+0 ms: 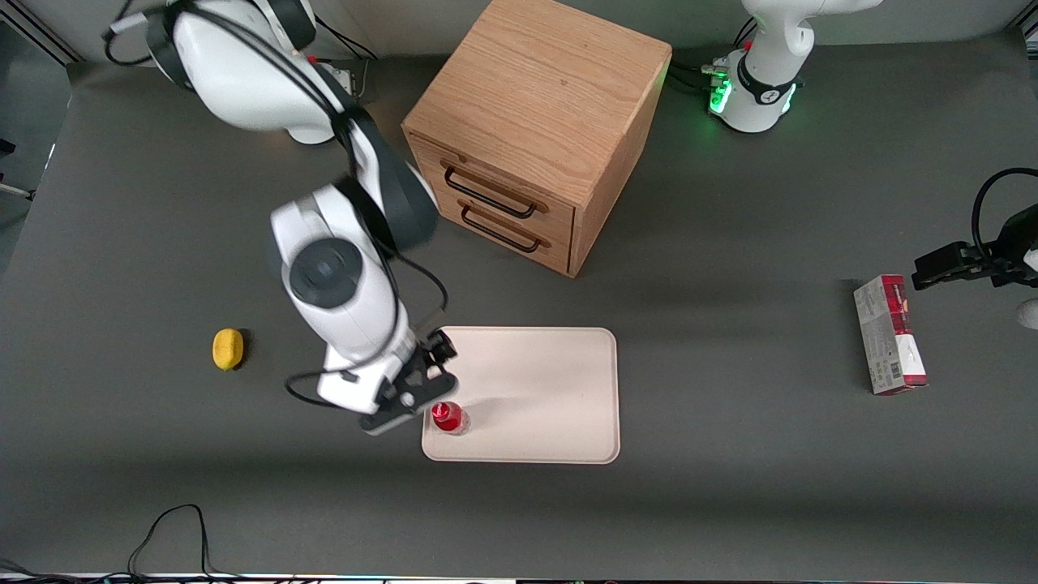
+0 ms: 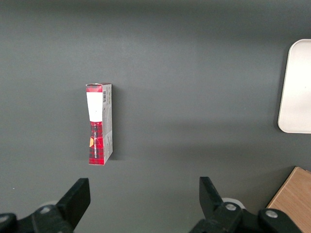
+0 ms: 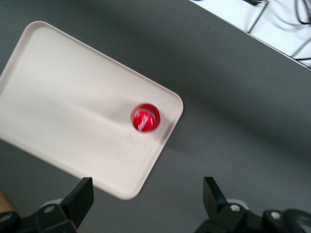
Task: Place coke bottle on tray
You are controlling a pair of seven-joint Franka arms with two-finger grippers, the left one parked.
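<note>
Front view shows the coke bottle [image 1: 448,418] standing upright on the tray [image 1: 543,389], in the corner nearest the camera toward the working arm's end, close to the rim. The gripper [image 1: 415,396] sits high over the bottle, above the tray's edge, and nothing is between its fingers; in the right wrist view the two fingers [image 3: 80,201] stand wide apart with the red cap [image 3: 145,118] seen from above and clear of them. By the look of it the placement is done and only the retreat is left. There is little risk in that retreat: the bottle is narrow and tall with a small base, but the fingers are already too high to clip the cap and tip it over the low rim onto the table [image 1: 162,454]. The wooden drawer cabinet [image 1: 535,130] stands well apart and poses no obstacle.
</note>
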